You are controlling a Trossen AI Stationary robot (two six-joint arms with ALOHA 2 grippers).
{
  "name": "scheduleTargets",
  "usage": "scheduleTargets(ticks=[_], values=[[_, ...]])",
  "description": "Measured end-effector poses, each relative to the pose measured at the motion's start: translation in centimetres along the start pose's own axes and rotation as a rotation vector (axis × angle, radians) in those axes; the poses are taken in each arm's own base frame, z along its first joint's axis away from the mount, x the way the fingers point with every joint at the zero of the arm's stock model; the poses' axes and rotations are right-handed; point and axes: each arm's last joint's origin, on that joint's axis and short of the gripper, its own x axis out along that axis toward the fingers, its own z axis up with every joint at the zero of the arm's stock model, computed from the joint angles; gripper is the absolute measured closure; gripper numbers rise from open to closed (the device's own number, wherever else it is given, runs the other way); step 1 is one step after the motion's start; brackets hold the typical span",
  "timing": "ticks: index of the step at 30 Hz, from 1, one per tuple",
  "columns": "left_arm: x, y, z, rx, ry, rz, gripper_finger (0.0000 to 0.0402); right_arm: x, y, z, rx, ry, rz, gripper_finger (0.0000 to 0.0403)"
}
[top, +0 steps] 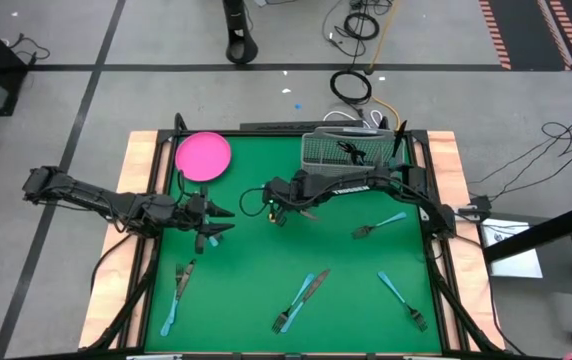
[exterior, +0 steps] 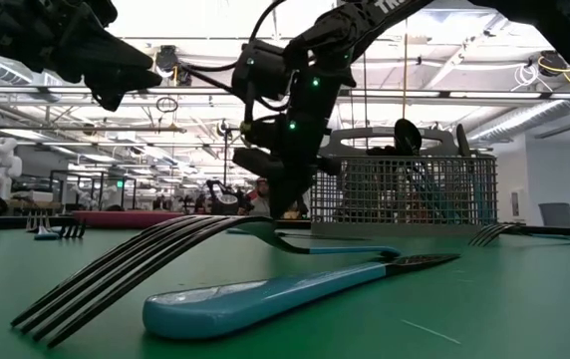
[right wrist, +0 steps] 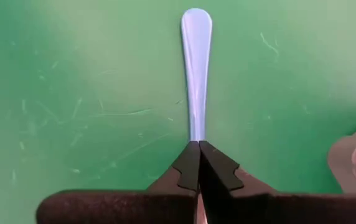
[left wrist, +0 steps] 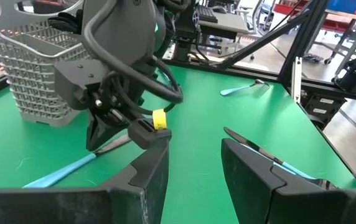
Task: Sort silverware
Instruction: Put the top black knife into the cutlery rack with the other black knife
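My right gripper (top: 278,212) hangs over the middle of the green mat, shut just above one piece of silverware with a light blue handle (right wrist: 196,68) and a dark head (left wrist: 117,144). My left gripper (left wrist: 193,168) waits open over the mat's left part, pointing nearly level to the right, with nothing between its fingers. Other silverware lies flat on the mat: a pair (top: 180,285) near left, a pair (top: 301,298) near middle, one piece (top: 403,298) near right and one (top: 378,225) at the right. My right gripper has its two fingertips shut above the piece, where the blue handle meets the dark head (right wrist: 196,138). The fingers come slanting down from above. The handle sticks out ahead of them and lies flat on the mat.
A gray wire basket (top: 341,150) with dark pieces in it stands at the mat's far edge, right of the middle. A round pink plate (top: 203,157) lies at the far left. In the low view a fork (exterior: 165,254) and a blue handle (exterior: 265,299) lie close to the near edge.
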Motion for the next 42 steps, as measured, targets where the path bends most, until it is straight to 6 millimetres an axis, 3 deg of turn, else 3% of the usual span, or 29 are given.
scheduleTargets(ticks=[9,18,21,24,29,42], values=[[0.0,0.0,0.0,0.0,0.001,-0.008,0.0252,-0.1,0.0,0.1,0.027,-0.008,0.002,0.0392],[0.0,0.0,0.0,-0.002,-0.002,-0.011,0.0252,2.0,0.4,-0.8,0.028,0.033,-0.022,0.0286],[0.0,0.0,0.0,-0.002,-0.001,-0.014,0.0252,2.3,0.4,-0.9,0.032,0.047,-0.031,0.0272],[0.0,0.0,0.0,-0.002,-0.001,-0.014,0.0252,2.6,0.4,-1.2,0.037,0.077,-0.026,0.03],[0.0,0.0,0.0,-0.002,-0.001,-0.014,0.0252,2.9,0.5,-1.5,0.031,0.114,0.005,0.0389],[0.0,0.0,0.0,-0.002,-0.001,-0.014,0.0252,2.3,0.3,-1.2,0.028,0.084,-0.01,0.0401]])
